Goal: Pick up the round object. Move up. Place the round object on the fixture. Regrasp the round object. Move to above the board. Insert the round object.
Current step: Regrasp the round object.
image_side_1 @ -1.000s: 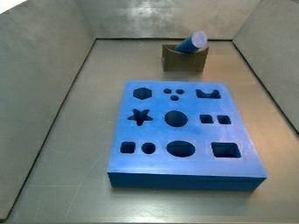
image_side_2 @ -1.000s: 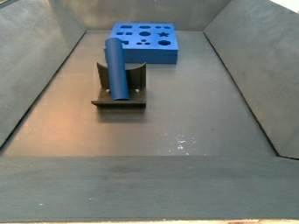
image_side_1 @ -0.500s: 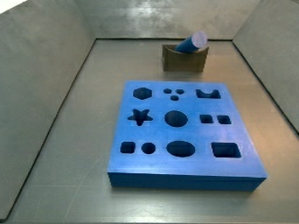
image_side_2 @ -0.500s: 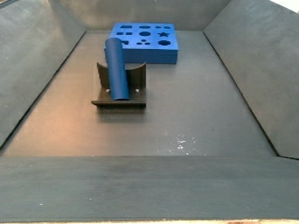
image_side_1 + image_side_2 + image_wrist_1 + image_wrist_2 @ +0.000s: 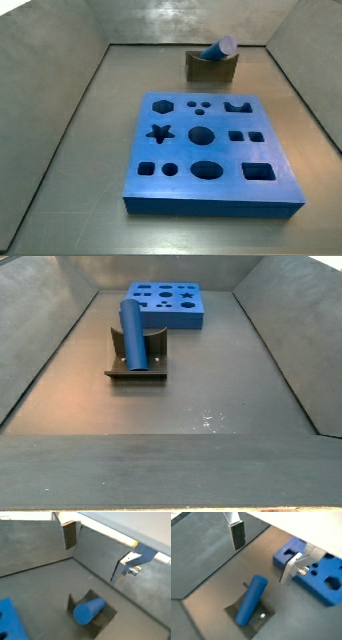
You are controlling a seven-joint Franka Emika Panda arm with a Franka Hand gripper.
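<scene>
The round object (image 5: 217,50), a blue cylinder peg, rests tilted in the notch of the fixture (image 5: 205,69) behind the board (image 5: 207,150). In a side view the round object (image 5: 131,336) leans over the fixture (image 5: 155,348) with the board (image 5: 167,304) beyond it. Both wrist views look down on the round object (image 5: 87,610) (image 5: 251,603) and the fixture (image 5: 103,620) (image 5: 256,620). My gripper (image 5: 95,551) (image 5: 263,551) hangs above them, open, with nothing between its fingers (image 5: 69,534). The board (image 5: 314,577) lies off to one side. Neither side view shows the gripper.
Sloping grey walls (image 5: 54,60) enclose the dark floor (image 5: 201,386) on all sides. The board (image 5: 10,619) fills much of the floor in front of the fixture.
</scene>
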